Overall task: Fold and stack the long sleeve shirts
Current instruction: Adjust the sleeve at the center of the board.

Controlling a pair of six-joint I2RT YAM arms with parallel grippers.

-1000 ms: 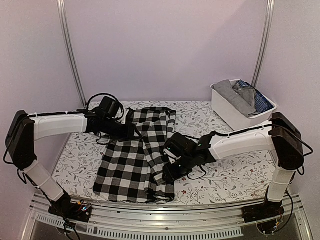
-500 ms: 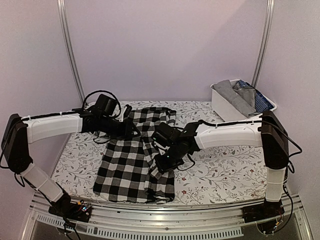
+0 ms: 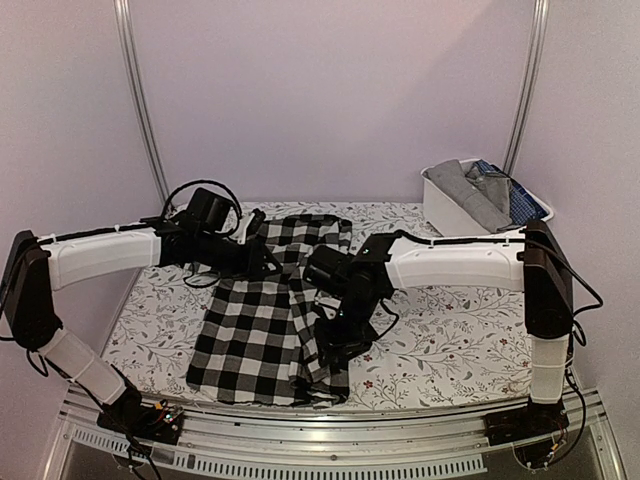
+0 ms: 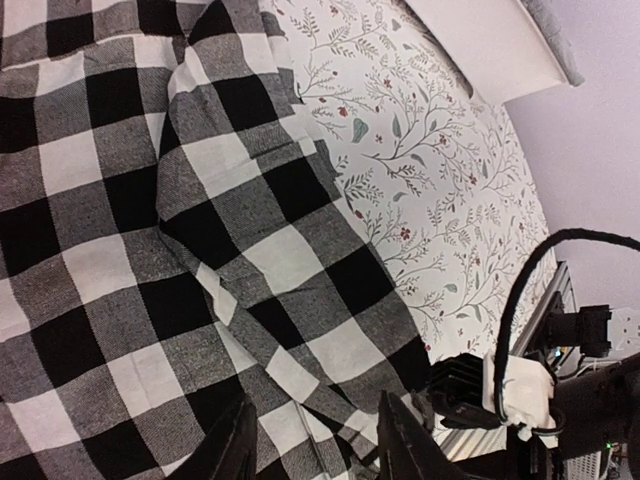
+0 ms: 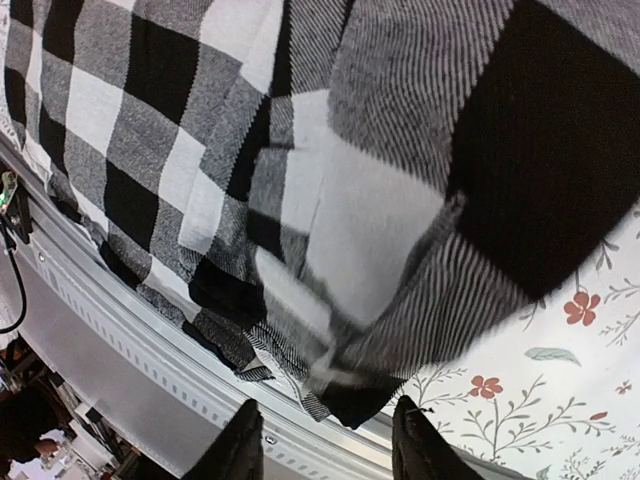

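A black-and-white checked shirt (image 3: 255, 325) lies on the floral table cover, its right side lying in loose folds over the middle. My left gripper (image 3: 270, 264) hovers over the shirt's upper part. In the left wrist view it (image 4: 315, 450) is open above the checked cloth (image 4: 200, 200), with nothing held. My right gripper (image 3: 338, 340) is over the shirt's lower right part. In the right wrist view it (image 5: 325, 445) is open, and a blurred fold and corner of the shirt (image 5: 380, 220) hangs just beyond the fingertips. A grey shirt (image 3: 465, 185) and a dark blue patterned one (image 3: 520, 197) lie in the bin.
A white bin (image 3: 458, 228) stands at the back right, also seen in the left wrist view (image 4: 470, 40). The floral table cover (image 3: 450, 330) shows to the right of the shirt. The metal front rail (image 5: 110, 330) runs just beyond the shirt's hem. Cables loop around both wrists.
My right arm shifted a little over the shirt, and its gripper turned. The left arm shifted slightly. The cloth near the right gripper is blurred with motion.
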